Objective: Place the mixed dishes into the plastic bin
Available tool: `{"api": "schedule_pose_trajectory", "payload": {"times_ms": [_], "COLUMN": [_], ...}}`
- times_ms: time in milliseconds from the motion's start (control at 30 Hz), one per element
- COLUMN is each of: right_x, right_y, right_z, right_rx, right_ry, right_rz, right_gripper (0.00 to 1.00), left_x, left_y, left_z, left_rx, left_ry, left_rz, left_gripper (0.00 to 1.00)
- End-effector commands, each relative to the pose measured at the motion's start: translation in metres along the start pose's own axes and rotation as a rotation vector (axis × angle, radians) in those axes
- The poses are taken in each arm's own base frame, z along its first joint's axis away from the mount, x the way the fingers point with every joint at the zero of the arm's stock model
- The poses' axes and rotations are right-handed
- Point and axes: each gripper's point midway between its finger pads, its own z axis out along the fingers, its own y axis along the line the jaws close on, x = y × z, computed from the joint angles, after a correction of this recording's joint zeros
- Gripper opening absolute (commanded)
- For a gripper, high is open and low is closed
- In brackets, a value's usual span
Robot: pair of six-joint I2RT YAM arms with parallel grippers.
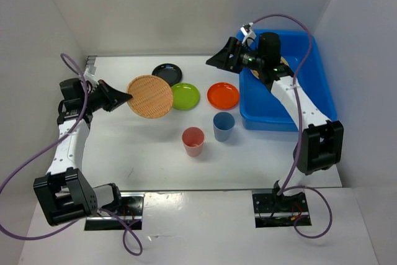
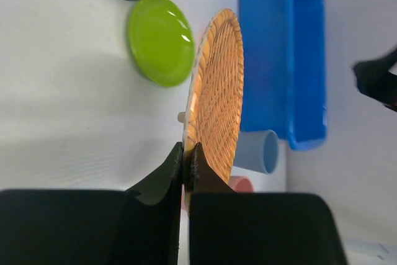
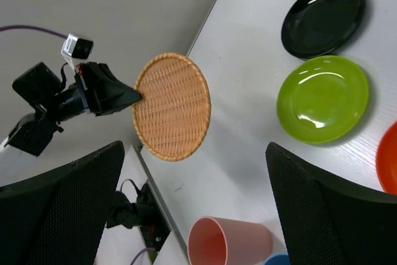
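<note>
left gripper (image 1: pixel 127 98) pinches bamboo tray (image 1: pixel 150 96) rim, tray held tilted, well left of plastic bin (image 1: pixel 273 122); right gripper (image 1: pixel 214 61) spread by bin; next: hand tray over to right gripper

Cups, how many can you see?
2. The pink cup stands mid-table, the blue cup just right of it. The right arm hides part of the bin, which may hold more.
</note>
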Motion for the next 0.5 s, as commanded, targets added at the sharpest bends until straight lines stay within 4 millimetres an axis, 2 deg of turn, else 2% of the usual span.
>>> {"api": "schedule_pose_trajectory", "payload": {"times_ms": [0,67,100,167,233,400,433,467], "right_x": [0.007,0.017,0.031,0.041,0.053,0.076,0.08,0.089], "right_y": [0.044,0.046,0.05,0.052,0.052,0.046,0.056,0.056], "right_z": [0.022,0.041,0.052,0.071,0.091,0.113,0.114,0.119], "right_rx": [-0.152,-0.167,-0.163,-0.156,-0.133,-0.14,-0.165,-0.168], "right_ry": [0.061,0.104,0.144,0.175,0.197,0.262,0.273,0.292], "right_rz": [-0.1,-0.122,-0.116,-0.133,-0.144,-0.121,-0.129,-0.124], "right_gripper": [0.99,0.99,0.99,0.99,0.99,0.98,0.96,0.93], "left_x": [-0.01,-0.012,-0.012,-0.015,-0.013,-0.011,-0.011,-0.011], "left_y": [-0.061,-0.078,-0.08,-0.094,-0.098,-0.106,-0.106,-0.106], "left_z": [-0.017,-0.025,-0.026,-0.033,-0.036,-0.04,-0.04,-0.04], "left_rx": [0.243,0.294,0.307,0.343,0.369,0.402,0.402,0.402], "left_ry": [0.037,0.047,0.052,0.051,0.068,0.087,0.087,0.087], "left_rz": [0.06,0.071,0.08,0.096,0.109,0.12,0.12,0.12], "left_gripper": [0.0,0.0,0.0,0.0,0.0,0.0,0.0,0.0]}}
